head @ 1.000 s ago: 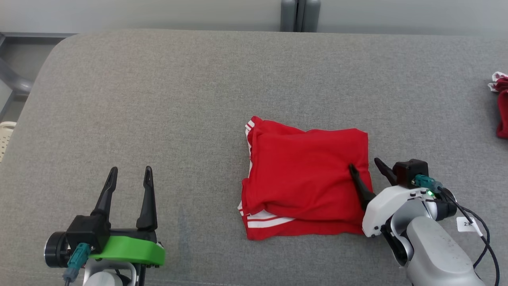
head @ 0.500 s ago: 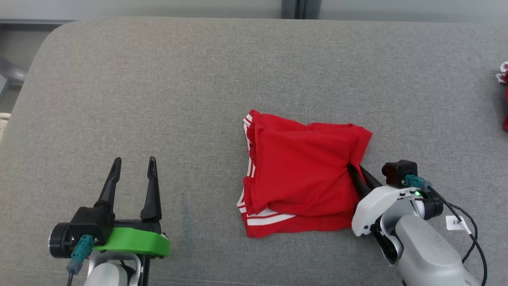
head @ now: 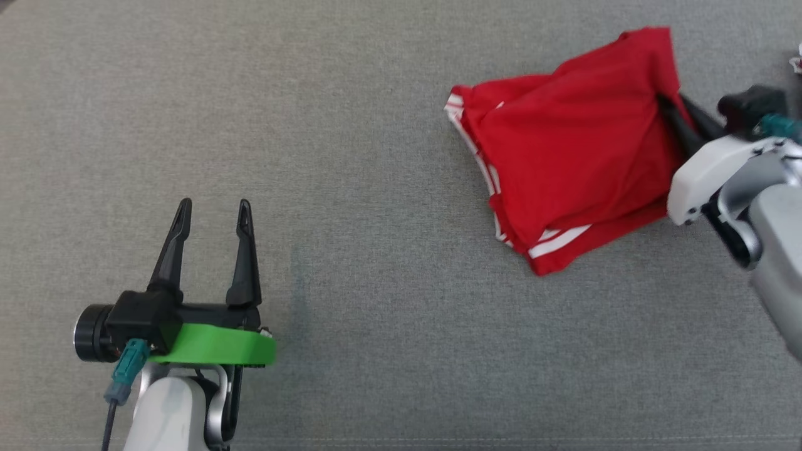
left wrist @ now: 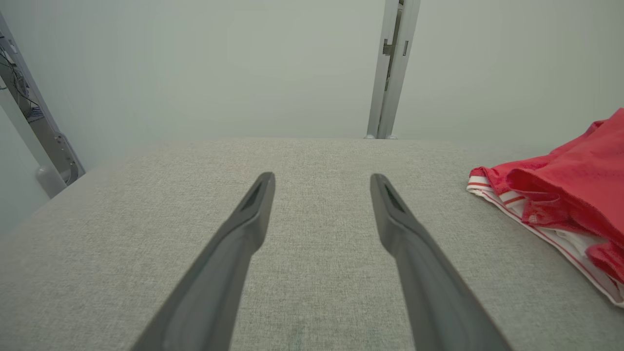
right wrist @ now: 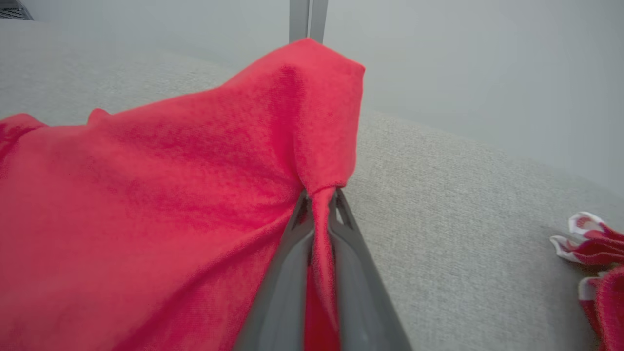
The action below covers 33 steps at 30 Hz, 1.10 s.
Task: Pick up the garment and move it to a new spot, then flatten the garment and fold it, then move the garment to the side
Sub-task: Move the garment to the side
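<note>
Shorts [head: 564, 156], red with white side stripes and folded, are lifted by one edge in the right gripper [right wrist: 319, 197], its jaws pinched tight on a thin pleat of cloth. The lower layers trail on the grey cushion [head: 313, 125] to the robot's right. So slim a bite could slip, or the dragging layers could fall open. The left gripper [head: 212, 210] stands wide open and empty, well apart. Another red-and-white garment [right wrist: 592, 253] lies near enough to snag.
</note>
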### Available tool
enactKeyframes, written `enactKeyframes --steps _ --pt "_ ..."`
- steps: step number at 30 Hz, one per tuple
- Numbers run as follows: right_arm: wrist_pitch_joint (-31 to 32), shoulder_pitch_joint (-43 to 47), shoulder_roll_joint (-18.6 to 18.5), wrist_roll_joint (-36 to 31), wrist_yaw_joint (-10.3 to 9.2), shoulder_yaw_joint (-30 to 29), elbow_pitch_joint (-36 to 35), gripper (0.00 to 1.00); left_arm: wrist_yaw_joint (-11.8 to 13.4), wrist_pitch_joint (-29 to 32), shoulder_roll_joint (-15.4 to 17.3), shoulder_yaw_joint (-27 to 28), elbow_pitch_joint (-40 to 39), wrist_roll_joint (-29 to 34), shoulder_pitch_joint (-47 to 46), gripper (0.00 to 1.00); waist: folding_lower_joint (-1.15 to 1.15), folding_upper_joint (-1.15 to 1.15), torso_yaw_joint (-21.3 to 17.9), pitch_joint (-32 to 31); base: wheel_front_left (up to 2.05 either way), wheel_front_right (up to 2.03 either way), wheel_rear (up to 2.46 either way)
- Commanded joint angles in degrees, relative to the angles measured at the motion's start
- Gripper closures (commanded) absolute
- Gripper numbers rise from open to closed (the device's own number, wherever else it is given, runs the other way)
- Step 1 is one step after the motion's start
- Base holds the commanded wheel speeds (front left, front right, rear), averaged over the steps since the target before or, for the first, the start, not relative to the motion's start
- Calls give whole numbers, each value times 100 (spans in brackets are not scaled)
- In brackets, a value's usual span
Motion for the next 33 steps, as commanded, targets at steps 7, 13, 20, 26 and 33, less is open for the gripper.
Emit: enactKeyframes --steps 7,13,20,26,33 --pt "140 -716 -1259 503 -12 39 -502 100 -46 -16 60 -116 -116 312 -606 0 0 0 -871 1281 0 0 0" --pt "205 -961 -2100 892 -12 -41 -800 100 -50 -16 207 -173 -241 480 -918 0 0 0 -1299 1678 0 0 0" --pt "519 -1106 -2889 1465 -12 -88 -1054 100 -66 0 289 -275 -408 596 -1028 0 0 0 -1514 1752 0 0 0" --pt "920 -1279 -3503 1864 -12 103 -973 100 -57 63 280 -393 -639 630 -1061 0 0 0 -1441 1742 0 0 0" --pt "872 -1638 -3497 1877 -12 468 -456 0 -14 105 279 -455 -759 613 -1092 0 0 0 -1369 1776 0 0 0"
